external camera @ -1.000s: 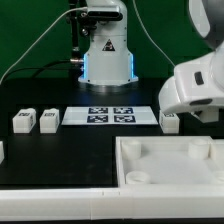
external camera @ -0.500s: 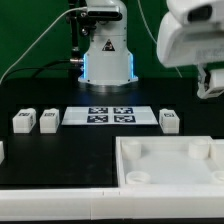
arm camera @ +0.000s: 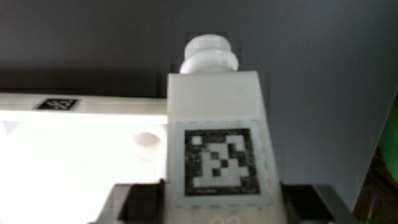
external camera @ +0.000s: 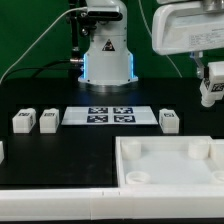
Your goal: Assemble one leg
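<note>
My gripper (external camera: 211,78) is high at the exterior view's right, shut on a white leg (external camera: 211,92) that hangs in the air above the table. In the wrist view the leg (arm camera: 217,120) stands between my dark fingers (arm camera: 143,203), its square tag facing the camera and its round peg pointing away. Three more legs lie on the black table: two at the exterior view's left (external camera: 23,121) (external camera: 47,121) and one to the right of the marker board (external camera: 169,121).
The marker board (external camera: 110,116) lies mid-table. A large white tray-like piece with raised rims (external camera: 170,182) fills the front right; it also shows in the wrist view (arm camera: 80,135). The robot base (external camera: 107,55) stands at the back.
The arm has risen from low over the table's right side to high up, carrying the leg. The other legs have not moved.
</note>
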Controlling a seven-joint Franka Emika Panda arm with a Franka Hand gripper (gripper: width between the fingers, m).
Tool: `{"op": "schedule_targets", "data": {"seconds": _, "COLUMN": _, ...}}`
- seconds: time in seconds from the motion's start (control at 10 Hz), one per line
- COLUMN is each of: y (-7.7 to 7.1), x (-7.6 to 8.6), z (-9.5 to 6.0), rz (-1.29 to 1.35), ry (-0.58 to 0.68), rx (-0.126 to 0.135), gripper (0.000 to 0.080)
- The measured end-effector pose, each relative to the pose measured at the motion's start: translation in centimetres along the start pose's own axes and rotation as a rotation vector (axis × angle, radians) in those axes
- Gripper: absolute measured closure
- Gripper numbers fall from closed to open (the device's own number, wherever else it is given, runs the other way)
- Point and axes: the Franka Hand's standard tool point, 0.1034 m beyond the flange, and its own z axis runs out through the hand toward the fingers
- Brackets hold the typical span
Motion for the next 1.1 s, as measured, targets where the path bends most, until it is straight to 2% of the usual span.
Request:
{"op": "schedule_targets", "data": {"seconds": 0.1, "y": 0.0, "x": 0.0, "z": -0.1, "rz": -0.008, "ry": 0.062, "rx": 0.006, "gripper": 0.0506}}
{"op": "schedule_targets", "data": {"seconds": 0.2, "y": 0.3, "x": 2.0, "z": -1.4, "rz": -0.019, "ry": 0.154, "rx": 0.011, "gripper": 0.0506}}
{"op": "schedule_targets", "data": {"seconds": 0.4, "y": 1.7, "x": 5.7, "z": -2.8, "rz": -0.089, "ry": 0.223, "rx": -0.003, "gripper": 0.0506}}
{"op": "schedule_targets", "data": {"seconds": 0.5, "y": 1.3, "x": 6.4, "z": -2.9, "rz": -0.091, "ry": 0.247, "rx": 0.002, "gripper": 0.0506}}
{"op": "schedule_targets", "data": {"seconds": 0.9, "y": 1.3, "x": 6.3, "z": -2.8, "rz": -0.090, "ry": 0.245, "rx": 0.002, "gripper": 0.0506}}
{"op": "schedule_targets", "data": {"seconds": 1.0, "y": 1.5, "x": 6.3, "z": -2.5, "rz": -0.091, "ry": 0.242, "rx": 0.000, "gripper": 0.0506}}
{"op": "schedule_targets", "data": {"seconds": 1.1, "y": 2.6, "x": 7.4, "z": -1.7, "rz": -0.125, "ry": 0.284, "rx": -0.009, "gripper": 0.0506}}
